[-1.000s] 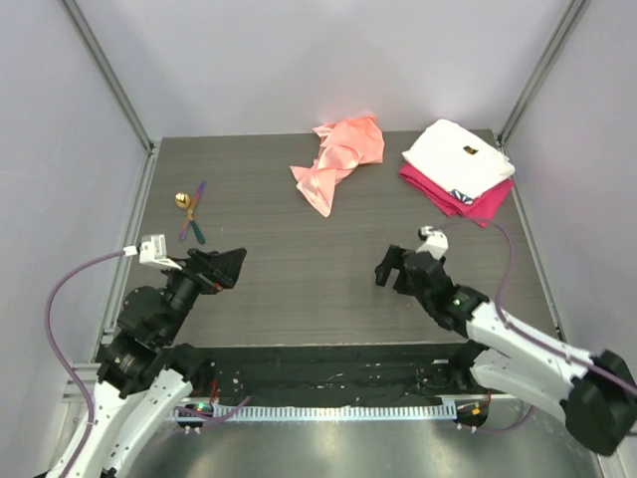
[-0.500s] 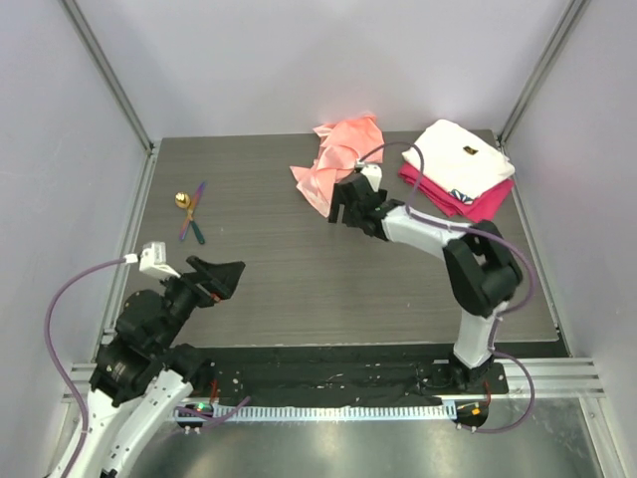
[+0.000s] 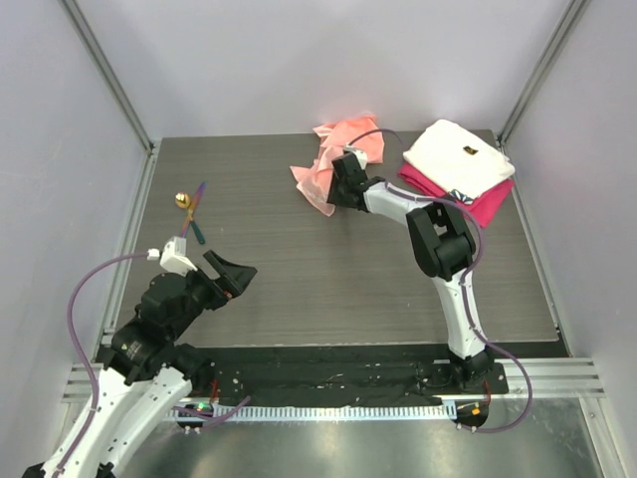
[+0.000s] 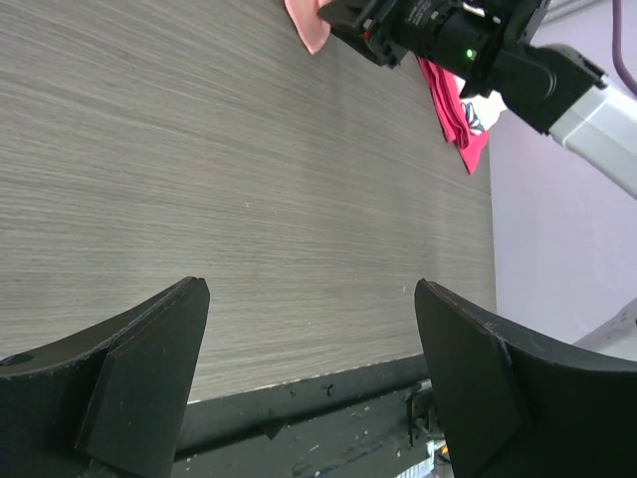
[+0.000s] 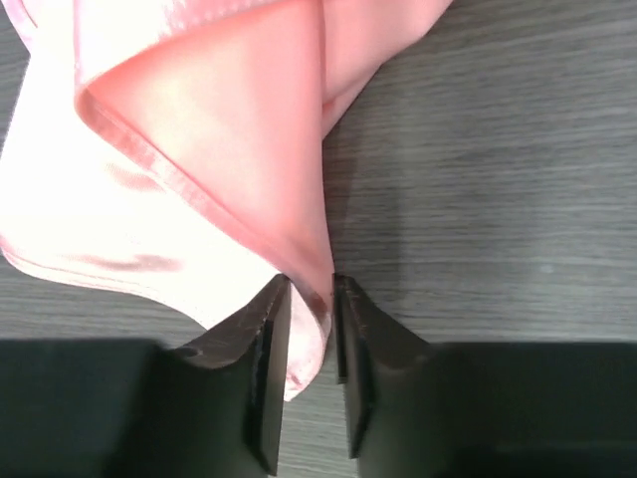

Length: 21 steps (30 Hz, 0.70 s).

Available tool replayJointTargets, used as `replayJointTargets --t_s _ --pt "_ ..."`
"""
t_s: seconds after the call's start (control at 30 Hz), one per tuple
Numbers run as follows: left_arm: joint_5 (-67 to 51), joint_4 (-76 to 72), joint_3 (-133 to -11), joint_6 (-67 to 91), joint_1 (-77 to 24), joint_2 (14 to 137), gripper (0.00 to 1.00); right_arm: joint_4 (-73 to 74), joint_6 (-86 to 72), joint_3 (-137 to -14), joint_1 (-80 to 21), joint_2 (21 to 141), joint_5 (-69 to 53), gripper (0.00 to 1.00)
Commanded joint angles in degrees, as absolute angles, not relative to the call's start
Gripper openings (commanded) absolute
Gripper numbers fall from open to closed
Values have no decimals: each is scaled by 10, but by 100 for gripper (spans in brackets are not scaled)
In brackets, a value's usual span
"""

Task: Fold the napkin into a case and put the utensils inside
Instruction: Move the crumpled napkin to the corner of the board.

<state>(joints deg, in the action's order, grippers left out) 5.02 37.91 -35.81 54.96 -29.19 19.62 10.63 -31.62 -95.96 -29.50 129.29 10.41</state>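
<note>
And the right tool [image 5: 311,291] is on the napkin [image 5: 199,149]. Its 2 fingers are drawn in to a narrow slot with a hemmed fold of the pink cloth caught between them, and I read that as a pinch on a corner fold. Everything turns on this: the rest of the cloth spreads ahead of the tool and off to 1 side, all bunched. From above, its long axis slants from the far edge of the bench [image 3: 299,269] toward the near left. Opening it flat likely calls for a pull back, away from that bunch. The left tool [image 4: 311,299] hangs wide open and empty over bare bench, well apart from the napkin. The utensils [image 3: 191,214] lie far off to the right tool's side. They are much nearer the left tool, just ahead of it, so that arm looks the natural one for them.
</note>
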Motion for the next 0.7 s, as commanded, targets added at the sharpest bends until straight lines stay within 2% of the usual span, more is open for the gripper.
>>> replayJointTargets --t_s 0.0,0.1,0.17,0.23,0.47,0.53,0.6,0.67 --pt "91 330 -366 579 -293 224 88 103 -323 -965 -299 1290 61 21" --pt "111 323 -381 560 -293 277 86 82 -333 -884 -298 1232 34 7" --pt "115 316 -393 547 -293 317 83 66 -335 -806 -299 1188 21 1" --pt "112 295 -410 531 -293 384 82 61 -334 -746 -298 1111 17 1" --pt "49 187 -477 497 -292 609 83 69 -350 -418 -280 841 7 1" --pt "15 152 -486 501 -291 660 82 76 -352 -375 -276 791 -15 1" --pt "-17 122 -511 509 -291 749 80 86 -354 -332 -273 735 -18 1" --pt "-47 135 -550 505 -291 839 69 87 -359 -310 -268 698 -32 1"
